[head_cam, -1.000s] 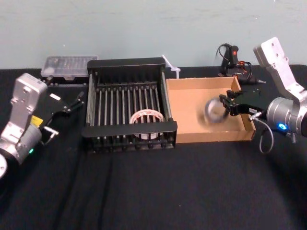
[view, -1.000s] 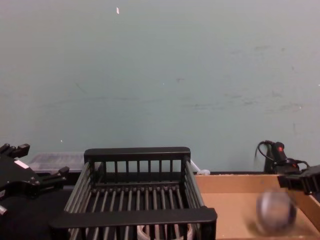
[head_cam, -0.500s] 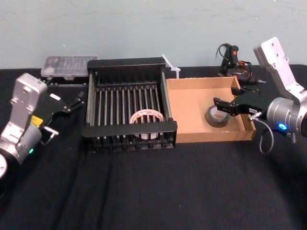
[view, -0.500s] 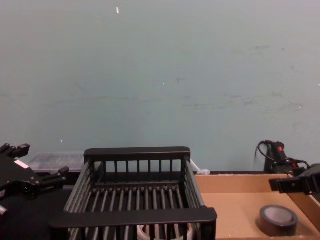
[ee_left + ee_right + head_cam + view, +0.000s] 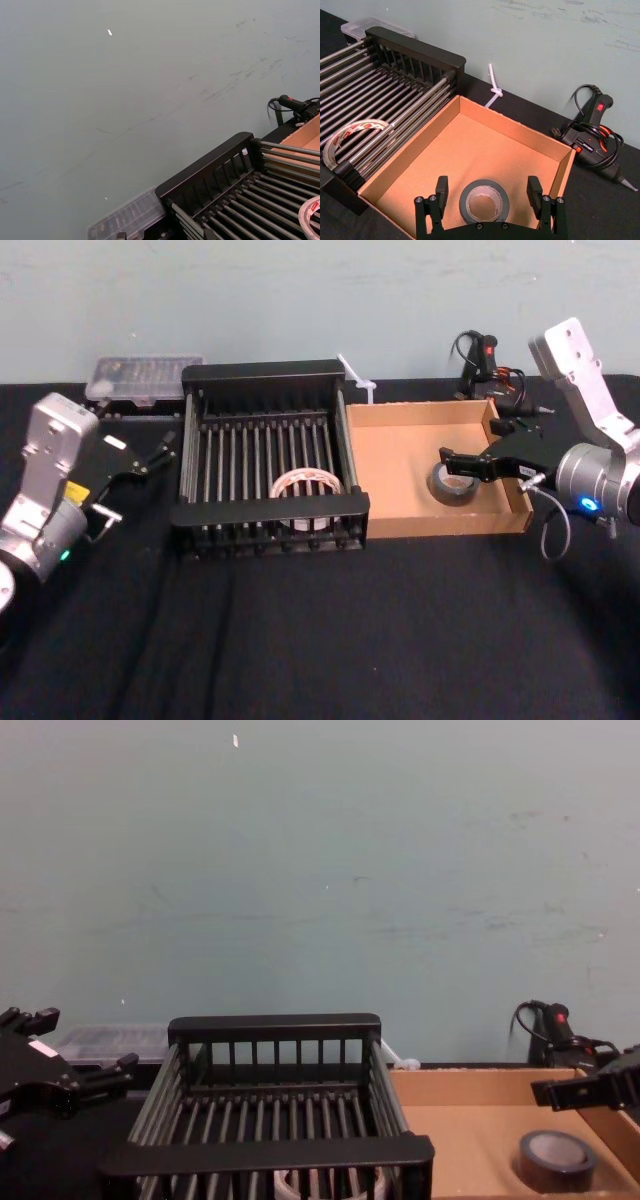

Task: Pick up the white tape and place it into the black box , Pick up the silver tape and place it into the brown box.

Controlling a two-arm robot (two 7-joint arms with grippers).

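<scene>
Change since a second ago: squat grey-silver duct tape roll (image 5: 451, 483), then a blur in the air beside the right gripper, now lies flat and settled in the tray; apart from the right gripper's fingers opening, nothing else has shifted.
Left gripper (image 5: 135, 475): parked over the black cloth-covered table (image 5: 320, 630), well left of the crate; fingers spread apart, nothing between them.
Clear plastic parts case (image 5: 140, 376): at the back left, just behind the crate's corner; no part in the task.
Black slatted plastic crate (image 5: 268, 514): centre left, touching the tray's left wall.
Large thin white tape ring with red print (image 5: 306, 490): resting on the crate's bar floor near the front rim, probably flat, though the bars hide part of it in the chest view. First half of the task: done.
Shallow tan cardboard tray (image 5: 400, 510): just right of the crate, holding one item.
Silver tape, position: lying flat on the tray floor toward its right wall, pale hollow centre upward. Second half of the task: done, as far as it shows.
Right gripper (image 5: 491, 192): poised over the tray's right side, above the silver roll; fingers wide apart, straddling the roll without touching it.
Black and orange glue gun with cable (image 5: 488, 368): behind the tray at the back right; unused.
Remaining: judged nothing beyond drawing the right arm clear of the tray.
</scene>
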